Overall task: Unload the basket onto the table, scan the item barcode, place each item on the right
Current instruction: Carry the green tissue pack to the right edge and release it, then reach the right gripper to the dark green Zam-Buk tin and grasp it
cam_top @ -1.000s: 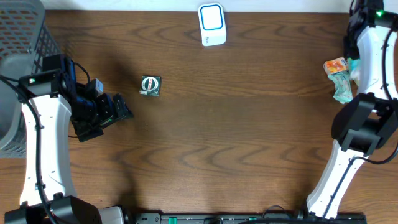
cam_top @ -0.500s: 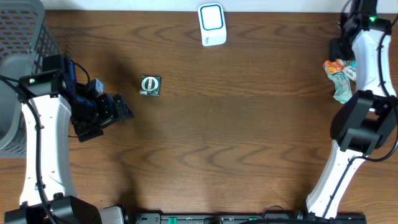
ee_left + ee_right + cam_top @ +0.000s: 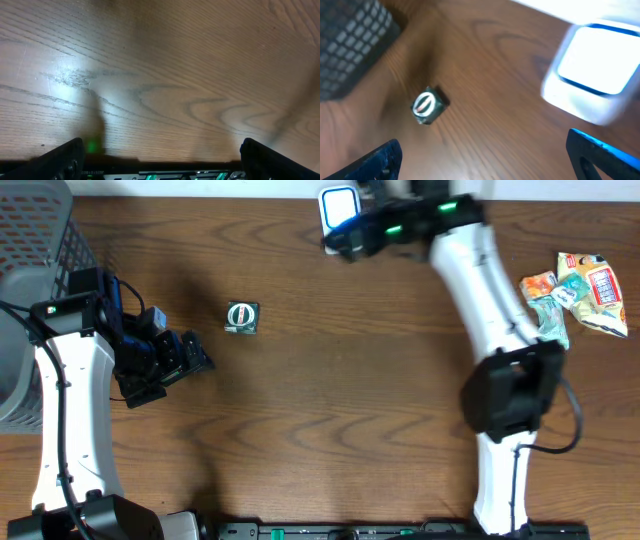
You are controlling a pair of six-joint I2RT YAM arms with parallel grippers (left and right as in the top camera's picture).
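Small dark box [image 3: 242, 317] with a round pale label, lying flat on the wooden worktop [image 3: 350, 410] in its far-left part, apart from both arms. The white, blue-framed scanner [image 3: 338, 200] stands at the middle of the far edge, well apart from the box.

Right arm: stretched from the near edge across the worktop to the far edge, forearm angled left, with the right tool [image 3: 337, 243] just beside the scanner. Its wrist view is blurred, but the fingers [image 3: 382, 157] stand spread wide with nothing between them.

Left arm: folded near the left edge, left tool [image 3: 192, 361] pointing toward the box. It hangs over bare wood, its jaws wide apart and empty.

Snack packets [image 3: 575, 285] lie by the right edge. A mesh basket [image 3: 40, 230] occupies the far-left corner.
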